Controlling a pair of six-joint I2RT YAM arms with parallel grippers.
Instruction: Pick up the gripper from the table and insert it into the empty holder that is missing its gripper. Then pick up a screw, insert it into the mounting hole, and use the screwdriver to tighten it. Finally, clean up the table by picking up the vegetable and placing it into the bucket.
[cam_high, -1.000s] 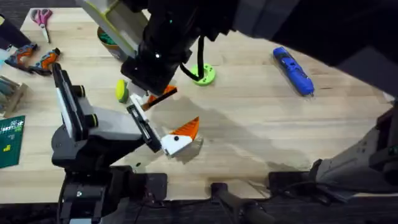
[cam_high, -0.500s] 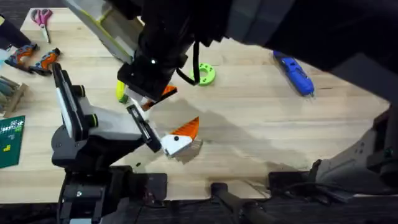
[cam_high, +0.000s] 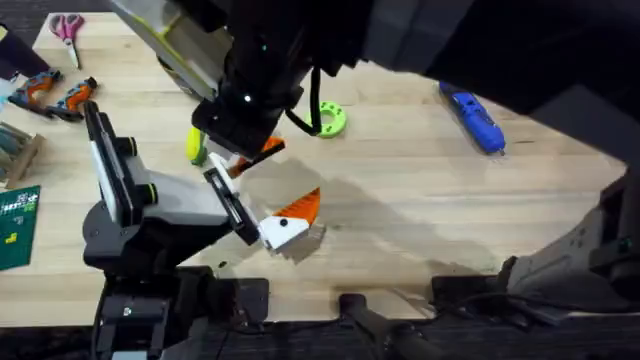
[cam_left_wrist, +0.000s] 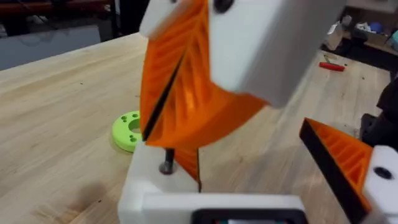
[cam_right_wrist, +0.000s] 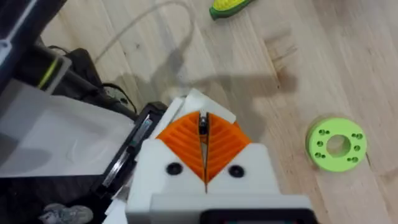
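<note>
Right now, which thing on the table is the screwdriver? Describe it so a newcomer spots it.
Look at the far right part of the wooden table in the overhead view, away from the arms. The screwdriver lies there alone, slanted. It is blue and pen-shaped, unlike the round green disc nearer the middle or the orange-handled pliers and pink scissors at the far left.

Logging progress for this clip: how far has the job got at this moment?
Seemingly done: an orange gripper sits on the white holder. In hand: the right gripper, shut on a small dark screw, holds it over the holder. Left: the screwdriver lies untouched on the table, so nothing is tightened, and the vegetable lies there too, not cleared away.
</note>
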